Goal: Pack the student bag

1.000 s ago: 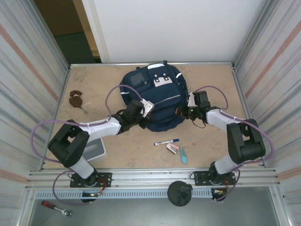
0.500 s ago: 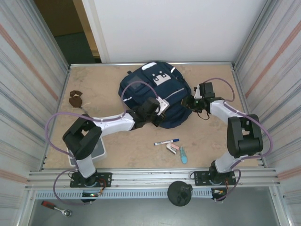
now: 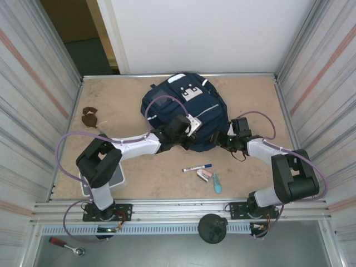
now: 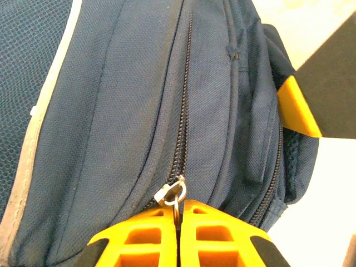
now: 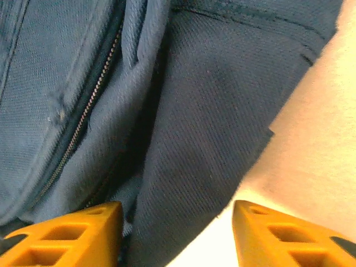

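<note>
At mid-table, navy student bag point(image 3: 211, 111) zipped, left hand point(image 4: 179, 210) pinching its zipper pull point(image 4: 173, 193), right hand point(image 5: 177, 218) spread

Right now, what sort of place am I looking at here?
Probably a robot lab test cell: a table boxed in by ribbed metal wall panels, two arms bolted to an aluminium rail, and a student bag laid out for handling.

the tab of the zipper pull point(image 4: 170, 192) is hidden between the pressed fingers of the left gripper point(image 4: 178, 214). the backpack point(image 4: 139, 100) is cut off by both wrist views' edges. the small things point(image 3: 208, 177) beside the pen point(image 3: 197, 167) are too small to name.
</note>
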